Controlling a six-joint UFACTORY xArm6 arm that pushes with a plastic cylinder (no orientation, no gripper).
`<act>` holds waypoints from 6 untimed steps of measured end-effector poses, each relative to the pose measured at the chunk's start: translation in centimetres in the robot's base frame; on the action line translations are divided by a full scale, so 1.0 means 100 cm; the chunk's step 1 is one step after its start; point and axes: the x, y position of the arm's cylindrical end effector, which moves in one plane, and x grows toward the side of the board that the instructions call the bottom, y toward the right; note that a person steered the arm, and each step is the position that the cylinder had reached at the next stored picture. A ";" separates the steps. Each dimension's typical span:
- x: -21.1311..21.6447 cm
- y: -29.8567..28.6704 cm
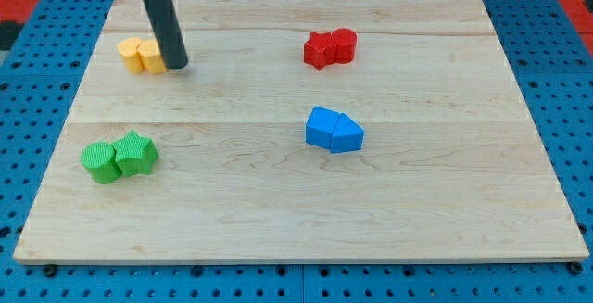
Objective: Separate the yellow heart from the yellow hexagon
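Observation:
Two yellow blocks sit touching at the view's upper left. The left one (132, 53) and the right one (151, 57) are the heart and the hexagon; I cannot tell which is which. My dark rod comes down from the view's top, and my tip (176, 65) rests on the board right against the right side of the right yellow block, partly hiding it.
The wooden board (296, 220) lies on a blue pegboard. A red pair (330, 48) sits at the upper right of centre. A blue pair (334, 131) lies right of centre. A green pair (119, 157) lies at the left.

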 end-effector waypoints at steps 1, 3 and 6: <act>0.000 -0.030; 0.013 -0.053; -0.021 -0.102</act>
